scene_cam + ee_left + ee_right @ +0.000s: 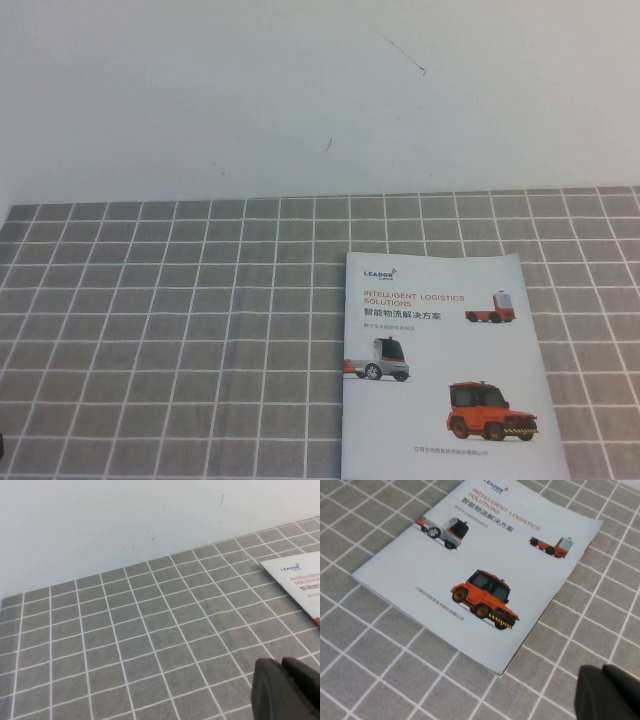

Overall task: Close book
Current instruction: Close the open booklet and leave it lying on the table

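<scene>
The brochure [445, 370] lies shut, cover up, on the grid cloth [180, 330] and likely handles as thin, light and floppy, best taken at its free edge, with the left gripper [287, 690] well apart from it, the right gripper [610, 692] near its corner, and the opening of both impossible to tell.

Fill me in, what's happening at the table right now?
The book lies flat and closed, front cover up, on the grey checked cloth, toward the robot's right side. Nothing is holding it. The left gripper is over bare cloth, well off to the book's left. The right gripper is just off one corner of the book, not touching it. Neither arm shows in the high view, so the closing looks already done.
</scene>
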`<state>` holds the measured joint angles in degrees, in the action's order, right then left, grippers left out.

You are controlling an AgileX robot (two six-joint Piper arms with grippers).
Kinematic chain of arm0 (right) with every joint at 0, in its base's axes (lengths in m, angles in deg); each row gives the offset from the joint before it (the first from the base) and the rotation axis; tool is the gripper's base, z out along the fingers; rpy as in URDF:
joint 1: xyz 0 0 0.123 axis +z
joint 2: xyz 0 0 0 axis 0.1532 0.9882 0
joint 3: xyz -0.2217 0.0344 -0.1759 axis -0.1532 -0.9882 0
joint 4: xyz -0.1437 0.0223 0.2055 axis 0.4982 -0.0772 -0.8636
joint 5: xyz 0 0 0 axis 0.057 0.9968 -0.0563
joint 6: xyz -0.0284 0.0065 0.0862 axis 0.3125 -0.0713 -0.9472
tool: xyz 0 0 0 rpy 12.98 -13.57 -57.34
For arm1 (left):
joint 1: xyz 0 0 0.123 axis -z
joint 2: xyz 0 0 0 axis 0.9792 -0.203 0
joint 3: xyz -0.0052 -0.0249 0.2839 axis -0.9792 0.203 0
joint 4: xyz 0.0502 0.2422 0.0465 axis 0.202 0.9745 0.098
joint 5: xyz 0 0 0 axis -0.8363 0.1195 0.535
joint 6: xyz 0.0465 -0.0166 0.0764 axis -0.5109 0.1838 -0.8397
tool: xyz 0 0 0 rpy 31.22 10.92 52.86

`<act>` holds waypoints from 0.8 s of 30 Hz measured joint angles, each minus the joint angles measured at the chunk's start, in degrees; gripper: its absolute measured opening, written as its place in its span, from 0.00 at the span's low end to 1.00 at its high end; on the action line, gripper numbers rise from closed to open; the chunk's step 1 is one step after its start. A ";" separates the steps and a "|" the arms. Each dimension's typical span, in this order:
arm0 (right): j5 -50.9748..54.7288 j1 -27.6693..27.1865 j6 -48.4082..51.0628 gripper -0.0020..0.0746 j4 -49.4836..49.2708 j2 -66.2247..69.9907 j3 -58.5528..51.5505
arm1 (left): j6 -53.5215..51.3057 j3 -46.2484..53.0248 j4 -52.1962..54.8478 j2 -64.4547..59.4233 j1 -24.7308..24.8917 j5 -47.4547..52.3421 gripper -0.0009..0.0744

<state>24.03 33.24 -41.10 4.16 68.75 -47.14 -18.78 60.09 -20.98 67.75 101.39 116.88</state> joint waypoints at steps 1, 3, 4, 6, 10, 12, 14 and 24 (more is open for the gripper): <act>-0.05 0.00 0.00 0.02 -0.14 -0.55 -0.20 | 0.04 0.00 0.00 0.00 0.00 -0.26 0.01; -0.05 0.00 0.00 0.02 -0.59 -1.21 -0.56 | 0.28 0.04 0.00 0.00 0.00 -0.23 0.01; 0.31 0.00 0.00 0.02 -0.84 -1.22 -0.56 | 0.28 0.13 0.00 0.00 0.00 -0.23 0.01; 2.04 0.00 0.00 0.02 -1.94 -1.31 -0.56 | 0.28 0.13 0.00 0.00 0.00 -0.23 0.01; 4.32 0.00 0.00 0.02 -4.23 -1.31 -0.70 | 0.28 0.13 0.00 0.00 0.00 -0.37 0.01; 4.69 0.00 0.00 0.02 -4.48 -1.31 -0.70 | 0.28 0.17 0.00 0.00 0.00 -0.37 0.01; 4.79 0.00 0.00 0.02 -4.61 -1.31 -0.70 | 0.28 0.17 0.00 0.00 0.00 -0.37 0.01; 4.79 0.00 0.00 0.02 -4.70 -1.31 -0.70 | 0.32 0.17 0.00 0.00 0.00 -0.37 0.01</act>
<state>28.82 33.24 -41.10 -0.54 67.45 -47.83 -18.46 60.26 -20.98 67.75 101.39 116.51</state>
